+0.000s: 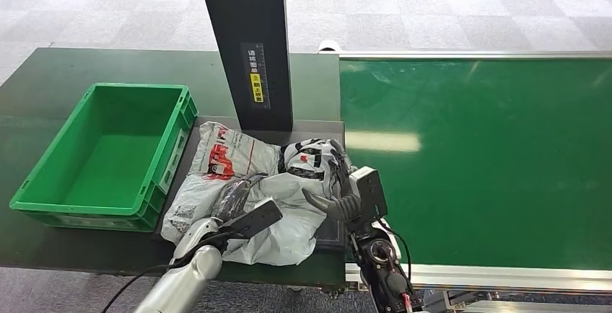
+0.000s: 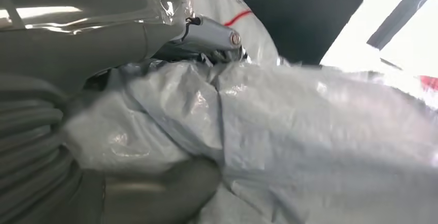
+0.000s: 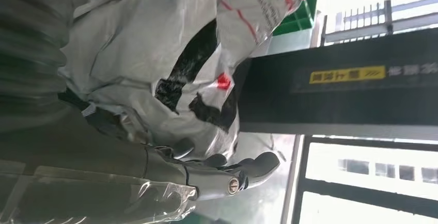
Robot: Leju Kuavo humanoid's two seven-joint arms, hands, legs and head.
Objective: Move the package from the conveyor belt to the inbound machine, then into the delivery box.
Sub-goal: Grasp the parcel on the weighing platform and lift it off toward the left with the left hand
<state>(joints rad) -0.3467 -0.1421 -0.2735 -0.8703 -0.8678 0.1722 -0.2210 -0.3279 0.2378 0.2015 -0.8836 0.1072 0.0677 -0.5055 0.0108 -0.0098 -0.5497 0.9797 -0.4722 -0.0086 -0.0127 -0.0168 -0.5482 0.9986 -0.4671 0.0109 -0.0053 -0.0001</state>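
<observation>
The package point(image 1: 252, 190) lies on the inbound machine's platform point(image 1: 328, 237), at the foot of the upright column point(image 1: 249, 46). The left hand point(image 1: 234, 215) sits on its near left part, the fingers point(image 1: 229, 199) pressed into the wrap. The right hand point(image 1: 343, 197) is against its right side. The delivery box point(image 1: 108, 154) stands left of the left fingers; the conveyor belt point(image 1: 483, 161) lies right of the right hand.

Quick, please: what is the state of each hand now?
Left hand: grips the package.
Right hand: open, against the same package.
</observation>
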